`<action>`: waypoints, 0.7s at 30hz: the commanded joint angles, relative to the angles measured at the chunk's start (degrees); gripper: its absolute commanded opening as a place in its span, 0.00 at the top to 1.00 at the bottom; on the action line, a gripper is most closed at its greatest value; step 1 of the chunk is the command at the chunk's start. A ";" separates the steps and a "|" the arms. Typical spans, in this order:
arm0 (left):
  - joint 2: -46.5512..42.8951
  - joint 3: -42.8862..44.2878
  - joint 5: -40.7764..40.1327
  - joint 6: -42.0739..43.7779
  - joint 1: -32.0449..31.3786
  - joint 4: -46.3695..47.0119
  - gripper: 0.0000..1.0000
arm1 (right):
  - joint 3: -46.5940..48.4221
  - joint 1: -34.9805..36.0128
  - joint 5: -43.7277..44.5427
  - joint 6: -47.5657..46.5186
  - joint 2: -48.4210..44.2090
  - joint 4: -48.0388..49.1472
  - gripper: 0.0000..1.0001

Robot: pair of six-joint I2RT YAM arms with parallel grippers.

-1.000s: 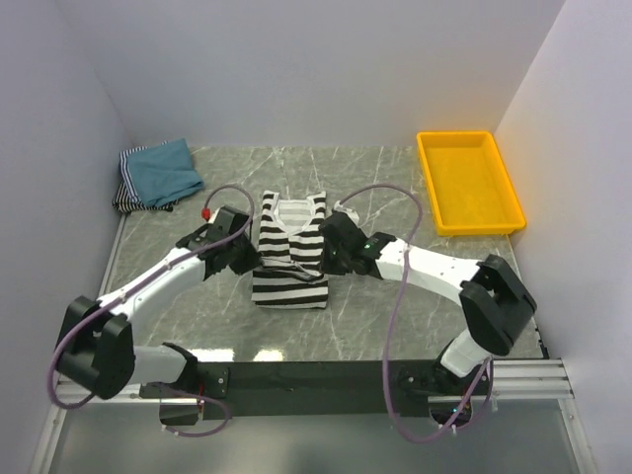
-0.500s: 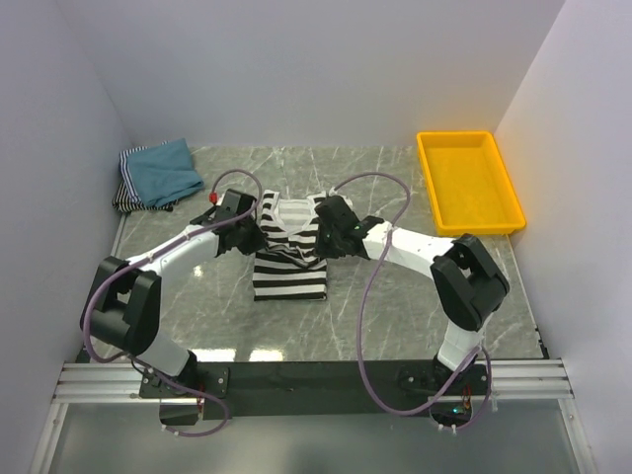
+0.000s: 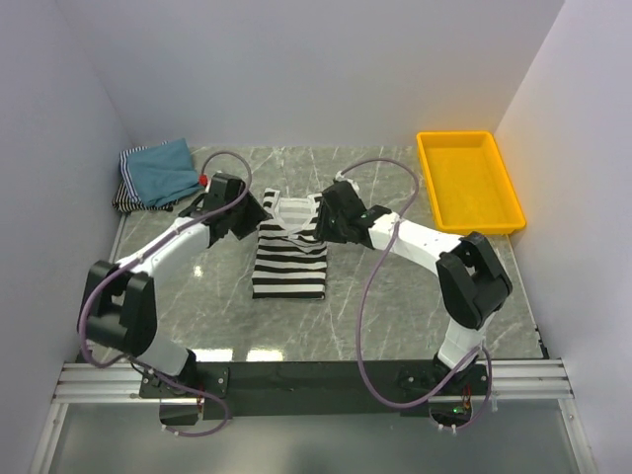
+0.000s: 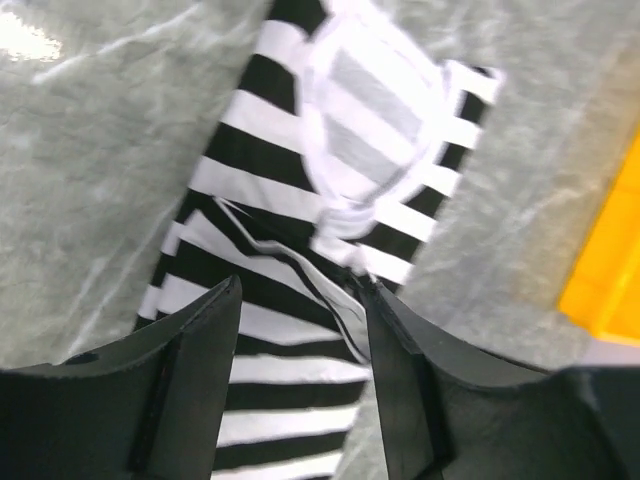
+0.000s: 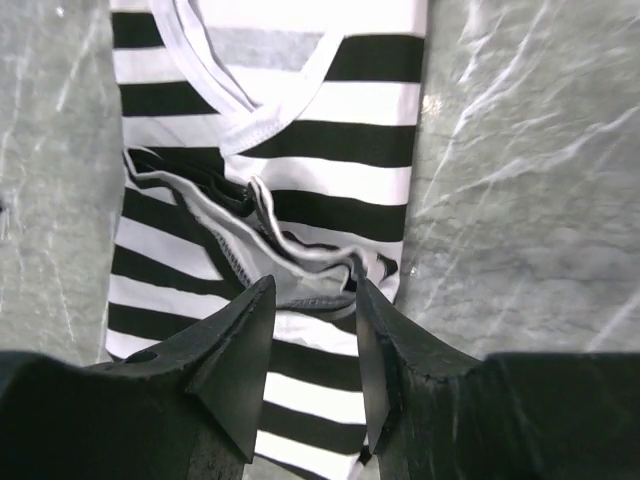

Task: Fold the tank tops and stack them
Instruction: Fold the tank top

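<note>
The black-and-white striped cloth tank top [image 3: 289, 265] lies near-to-far on the counter [image 3: 395, 306], neckline far. The left jaws and right jaws stand apart, flanking it. A yellow plastic tray [image 3: 454, 135] sits to the right.

A soft black-and-white broad-striped cloth tank top [image 4: 270, 200] lies on the grey marbled table [image 4: 90, 170], running from upper centre to the bottom edge, with the black left gripper [image 4: 300, 295] at the bottom, fingers spread above the stripes, and a yellow plastic tray [image 4: 612, 265] at the right edge.
</note>
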 commanded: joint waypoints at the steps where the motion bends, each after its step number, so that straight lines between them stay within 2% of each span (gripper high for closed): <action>1: -6.48 1.13 2.98 1.45 -0.31 1.15 0.43 | 1.31 0.01 3.41 -2.16 -4.72 0.28 0.55; 7: -13.77 -9.24 5.10 -3.02 -3.12 2.38 0.53 | -4.05 2.21 -1.14 -2.77 -6.40 4.06 0.60; 10: -15.62 -13.64 5.46 -5.31 -5.05 3.26 0.68 | -3.27 3.61 -3.00 -3.83 -3.85 4.76 0.62; 13: -15.98 -17.24 5.11 -7.59 -6.55 4.14 0.76 | -1.33 3.88 -4.83 -4.01 -0.69 4.68 0.63; 17: -15.36 -22.33 4.75 -10.59 -7.08 5.37 0.81 | 3.14 3.18 -4.67 -4.18 5.20 2.84 0.63; 21: -13.09 -25.95 5.37 -12.26 -7.08 7.39 0.80 | 6.75 1.60 -5.29 -3.13 10.12 1.86 0.64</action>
